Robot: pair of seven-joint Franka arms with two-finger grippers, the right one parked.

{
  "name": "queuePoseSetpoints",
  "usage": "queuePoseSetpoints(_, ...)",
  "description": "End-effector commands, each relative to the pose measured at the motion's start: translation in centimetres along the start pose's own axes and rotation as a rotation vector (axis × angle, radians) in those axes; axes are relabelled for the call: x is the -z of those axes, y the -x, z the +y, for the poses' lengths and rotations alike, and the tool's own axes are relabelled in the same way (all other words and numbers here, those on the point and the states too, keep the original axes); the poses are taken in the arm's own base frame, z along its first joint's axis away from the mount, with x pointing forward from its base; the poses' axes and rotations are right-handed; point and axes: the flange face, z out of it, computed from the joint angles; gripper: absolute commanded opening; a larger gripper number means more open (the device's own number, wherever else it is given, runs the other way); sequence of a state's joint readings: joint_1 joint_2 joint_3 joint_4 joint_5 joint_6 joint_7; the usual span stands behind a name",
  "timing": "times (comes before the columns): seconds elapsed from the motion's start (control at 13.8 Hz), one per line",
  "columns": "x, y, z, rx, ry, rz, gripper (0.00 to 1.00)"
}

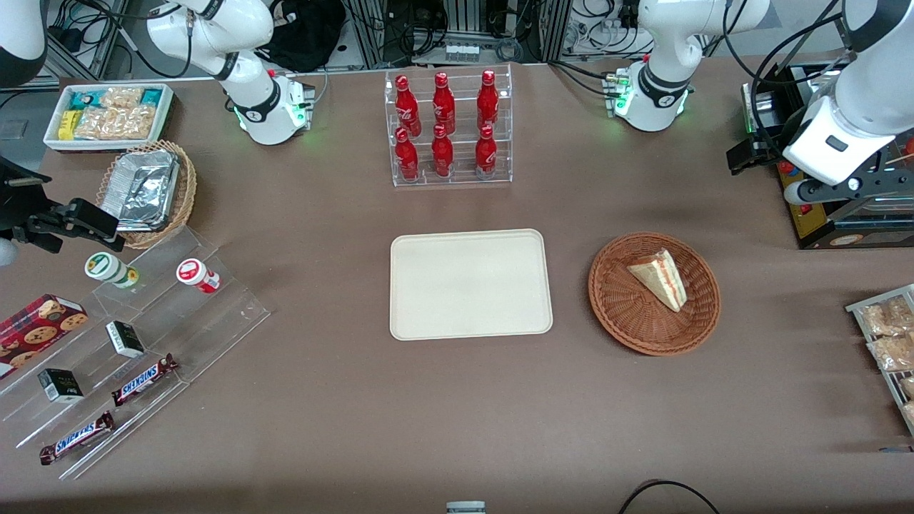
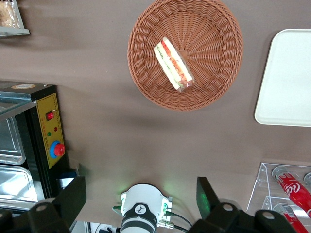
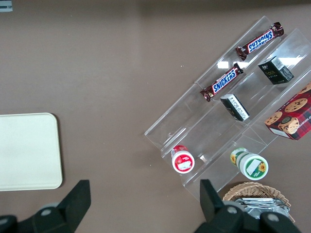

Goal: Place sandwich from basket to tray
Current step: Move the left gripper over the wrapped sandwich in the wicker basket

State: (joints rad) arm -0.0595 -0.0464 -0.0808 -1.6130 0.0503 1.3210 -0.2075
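The sandwich (image 1: 660,278), a white triangular wedge with red and green filling, lies in the round reddish-brown wicker basket (image 1: 621,307). In the left wrist view the sandwich (image 2: 173,64) rests near the middle of the basket (image 2: 214,73). The cream rectangular tray (image 1: 470,283) lies flat beside the basket, toward the parked arm's end, with nothing on it; its edge also shows in the left wrist view, tray (image 2: 286,82). My left gripper (image 1: 750,153) hangs high above the table toward the working arm's end, well apart from the basket. The gripper (image 2: 140,194) is open and holds nothing.
A clear rack of red bottles (image 1: 448,128) stands farther from the front camera than the tray. A black appliance with a yellow panel (image 1: 821,221) sits under my arm. Snack packets (image 1: 889,335) lie at the working arm's end. Clear tiered shelves (image 1: 136,335) stand toward the parked arm's end.
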Motion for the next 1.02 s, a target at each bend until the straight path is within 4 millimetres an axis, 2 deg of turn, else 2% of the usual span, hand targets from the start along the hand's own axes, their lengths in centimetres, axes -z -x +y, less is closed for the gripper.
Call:
queuePoseSetpoints(0.0, 0.5, 0.1, 0.1, -0.018, 0.002, 0.014, 1.00)
queuePoseSetpoints(0.15, -0.1, -0.3, 0.6, -0.026, 0.004, 0.025, 1.00)
queuePoseSetpoints(0.22, -1.1, -0.8, 0.9, -0.037, 0.008, 0.034, 1.00)
queuePoseSetpoints(0.51, -6.2, -2.1, 2.6, -0.065, 0.004, 0.018, 1.00)
queuePoseSetpoints(0.94, -15.0, -4.4, 3.6, -0.073, 0.020, 0.076, 1.00)
